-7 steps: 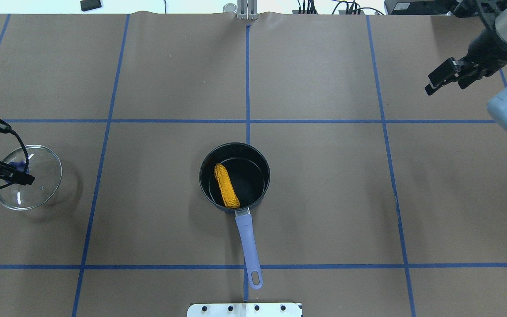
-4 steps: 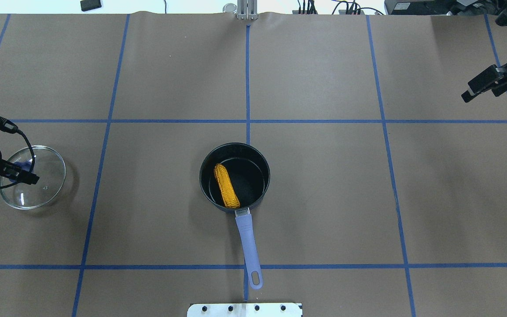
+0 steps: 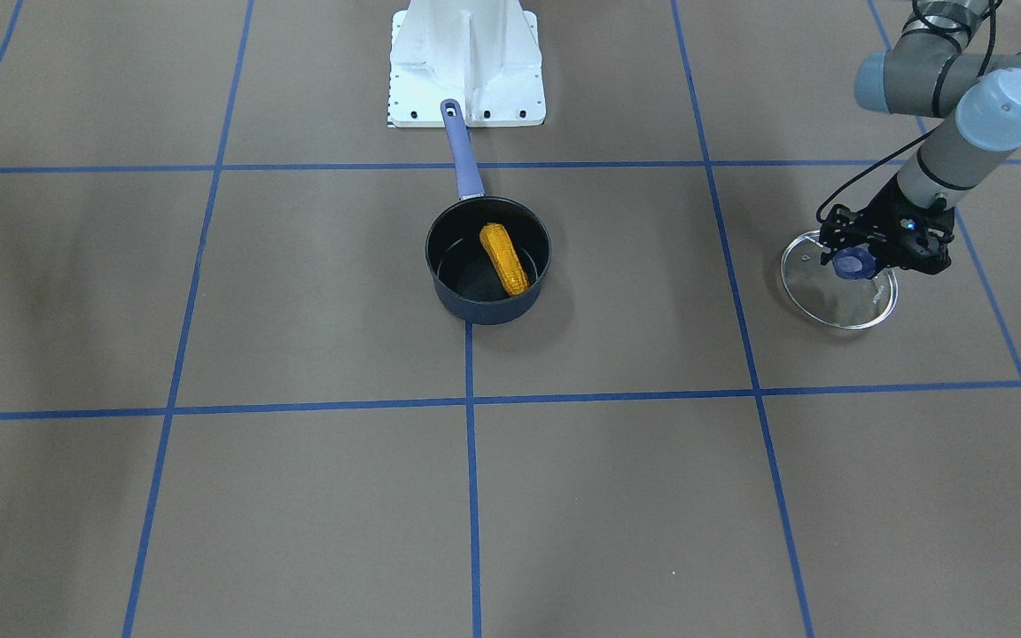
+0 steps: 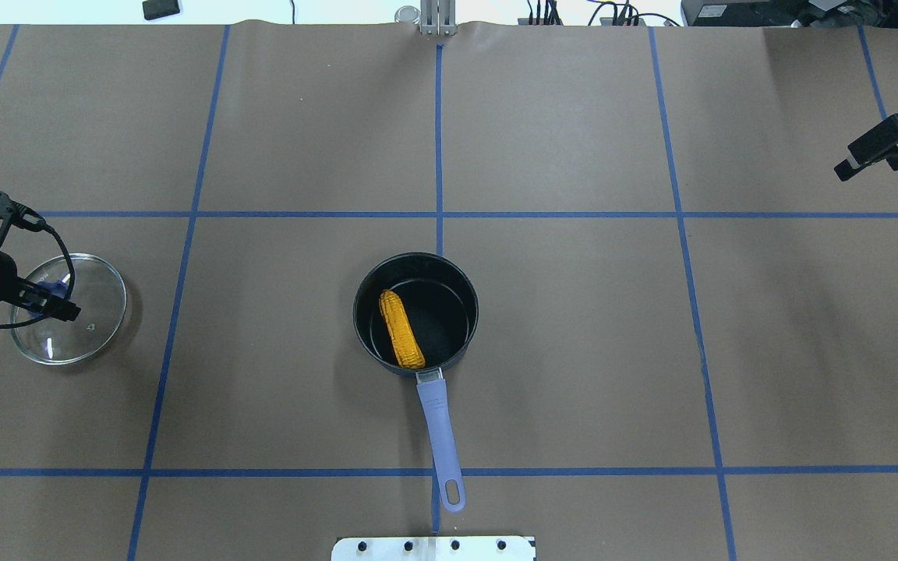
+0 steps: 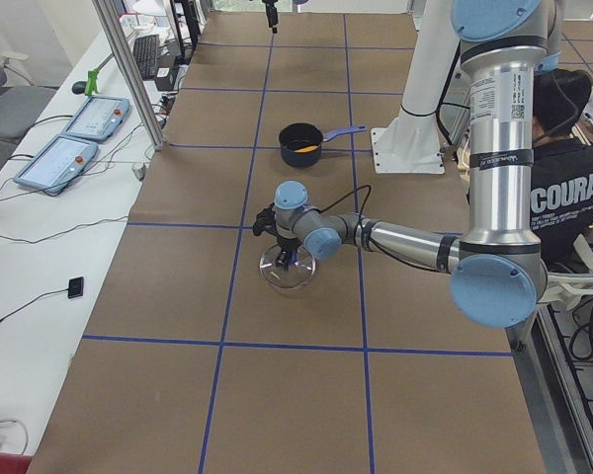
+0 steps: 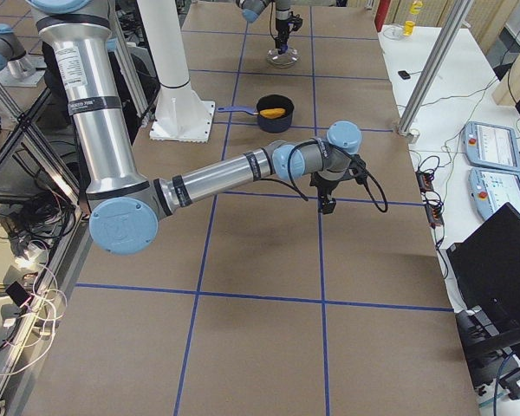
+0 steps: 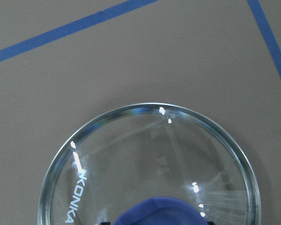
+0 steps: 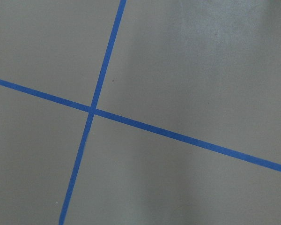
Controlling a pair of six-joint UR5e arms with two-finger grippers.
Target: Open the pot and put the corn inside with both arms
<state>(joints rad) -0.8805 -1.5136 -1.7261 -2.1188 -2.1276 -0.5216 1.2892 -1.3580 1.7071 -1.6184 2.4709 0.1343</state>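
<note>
On the brown surface (image 4: 574,366) the open pot (image 4: 453,308) holds the corn (image 4: 401,329), well apart from both arms' fingers: the left fingers (image 4: 64,312) grasp the glass lid (image 4: 98,323) by its blue knob (image 3: 851,263), the right fingers (image 4: 867,147) hang released, empty.

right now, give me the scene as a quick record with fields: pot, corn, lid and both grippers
pot: uncovered, mid-table, handle pointing toward the robot's base
corn: lying inside the pot, one end by the handle side
lid: off the pot, far to the robot's left, on or just above the table; cannot tell which
left gripper: closed on the lid's blue knob
right gripper: open, empty, far to the robot's right
task state: corn in, lid off
</note>
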